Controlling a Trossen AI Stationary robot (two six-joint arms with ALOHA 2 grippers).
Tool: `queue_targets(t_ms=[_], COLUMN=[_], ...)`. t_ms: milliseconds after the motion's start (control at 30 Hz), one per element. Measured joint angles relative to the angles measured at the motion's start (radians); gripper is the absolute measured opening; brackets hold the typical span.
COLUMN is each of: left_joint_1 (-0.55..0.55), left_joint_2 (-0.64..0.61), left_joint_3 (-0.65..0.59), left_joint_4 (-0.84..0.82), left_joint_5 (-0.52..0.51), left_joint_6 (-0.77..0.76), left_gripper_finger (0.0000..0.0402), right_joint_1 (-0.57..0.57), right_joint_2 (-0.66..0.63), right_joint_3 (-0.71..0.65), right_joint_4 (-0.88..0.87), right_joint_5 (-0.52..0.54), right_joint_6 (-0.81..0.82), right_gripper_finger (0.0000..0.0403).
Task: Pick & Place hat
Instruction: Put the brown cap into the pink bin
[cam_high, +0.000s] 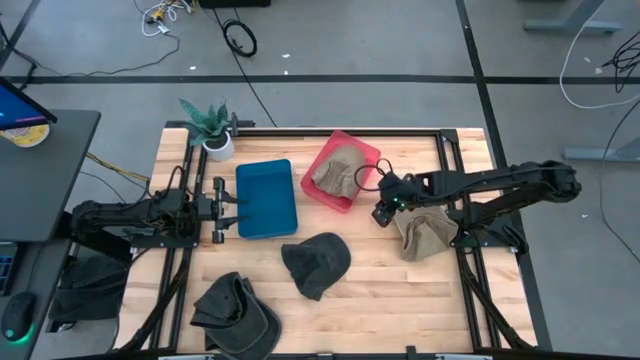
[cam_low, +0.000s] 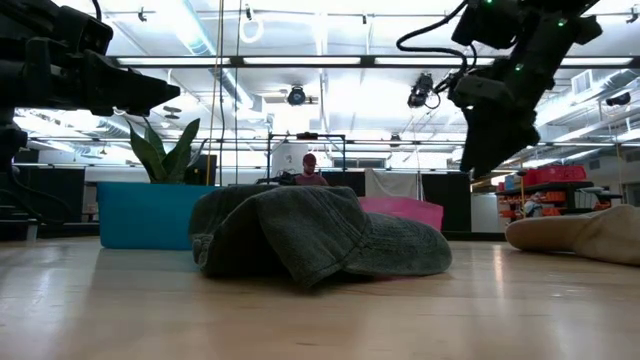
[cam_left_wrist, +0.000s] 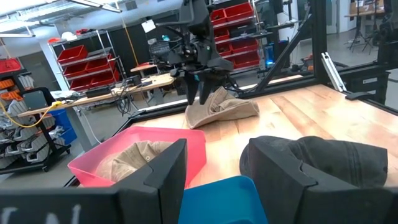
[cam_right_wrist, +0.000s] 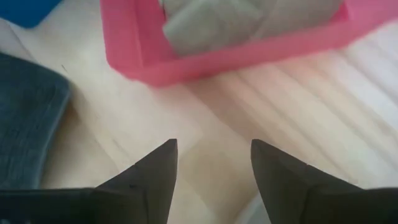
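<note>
At the bottom left of the high view lies a black cap (cam_high: 235, 315), with a dark grey hat (cam_high: 316, 264) near the middle. Our right gripper (cam_high: 381, 213) hangs open and empty between the tan hat (cam_high: 424, 234) and the pink bin (cam_high: 369, 153), which already holds one. Our left gripper (cam_high: 237, 205) waits open over the blue bin (cam_high: 266, 199).
</note>
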Motion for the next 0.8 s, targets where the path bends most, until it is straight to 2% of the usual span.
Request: queue_targets(t_ms=[400, 800], left_joint_1=[0.000, 0.000], left_joint_2=[0.000, 0.000], left_joint_3=[0.000, 0.000], left_joint_4=[0.000, 0.000], left_joint_5=[0.000, 0.000], left_joint_6=[0.000, 0.000], left_gripper_finger=[0.0177, 0.0177], right_joint_1=[0.056, 0.056], right_joint_2=[0.082, 0.230], right_joint_3=[0.001, 0.001], right_joint_4=[-0.143, -0.150], right_joint_5=[0.002, -0.017], right_joint_6=[0.174, 0.304], right_gripper_finger=[0.0207, 0.0207])
